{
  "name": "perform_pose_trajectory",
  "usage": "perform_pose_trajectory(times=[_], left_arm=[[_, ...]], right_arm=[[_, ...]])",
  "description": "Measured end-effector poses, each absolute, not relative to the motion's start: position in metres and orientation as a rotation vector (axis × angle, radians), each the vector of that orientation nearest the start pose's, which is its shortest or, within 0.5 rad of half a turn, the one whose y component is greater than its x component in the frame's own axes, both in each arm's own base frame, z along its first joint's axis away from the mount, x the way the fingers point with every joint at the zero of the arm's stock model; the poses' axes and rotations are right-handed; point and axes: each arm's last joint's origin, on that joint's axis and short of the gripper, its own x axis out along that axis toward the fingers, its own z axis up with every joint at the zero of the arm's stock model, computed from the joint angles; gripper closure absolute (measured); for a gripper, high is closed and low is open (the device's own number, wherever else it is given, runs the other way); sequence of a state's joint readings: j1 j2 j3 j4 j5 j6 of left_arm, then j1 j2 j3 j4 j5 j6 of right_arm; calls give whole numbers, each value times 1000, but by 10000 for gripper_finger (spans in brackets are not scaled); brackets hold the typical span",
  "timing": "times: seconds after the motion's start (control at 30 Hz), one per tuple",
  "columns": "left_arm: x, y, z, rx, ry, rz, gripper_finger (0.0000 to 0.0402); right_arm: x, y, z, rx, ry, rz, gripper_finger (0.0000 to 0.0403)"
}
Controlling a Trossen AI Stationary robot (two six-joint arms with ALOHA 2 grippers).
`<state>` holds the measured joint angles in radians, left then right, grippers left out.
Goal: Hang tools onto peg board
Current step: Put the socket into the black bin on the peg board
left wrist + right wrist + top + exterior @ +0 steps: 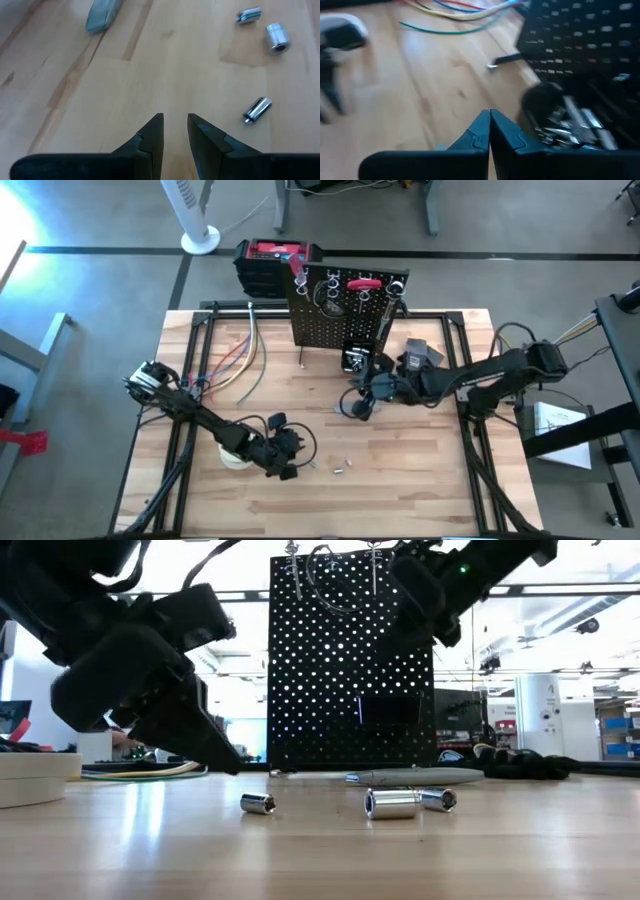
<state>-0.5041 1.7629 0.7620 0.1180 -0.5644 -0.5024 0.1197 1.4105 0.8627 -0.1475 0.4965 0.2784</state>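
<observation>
The left tool, slightly spread, held nothing above the bench; silvery bits lay at its two o'clock. The right tool, pressed together and empty, hovered by the peg board's bin.

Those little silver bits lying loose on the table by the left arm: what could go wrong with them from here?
Three round silvery bits lie on their sides on the table. They look likely to roll away if the left gripper nudges one instead of pinching it. Its fingers are only slightly apart, perhaps too narrow to slip around a bit. The bits lie close together, so reaching for one might knock another.
</observation>
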Motion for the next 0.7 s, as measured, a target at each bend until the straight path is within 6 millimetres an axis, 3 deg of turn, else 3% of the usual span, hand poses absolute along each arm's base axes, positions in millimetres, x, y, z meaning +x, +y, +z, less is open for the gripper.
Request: perform_pose_trajectory(times=[0.2,0.37,0.53,0.7], left_arm=[[265,-124,122,-39,726,489,325],[261,-116,132,33,723,488,325],[275,-90,133,156,673,546,325],[295,-49,133,109,530,485,318]], right_arm=[[297,29,222,78,600,-381,402],[302,39,212,66,614,-355,402],[311,47,192,67,652,-349,388],[311,53,178,110,686,-415,365]])
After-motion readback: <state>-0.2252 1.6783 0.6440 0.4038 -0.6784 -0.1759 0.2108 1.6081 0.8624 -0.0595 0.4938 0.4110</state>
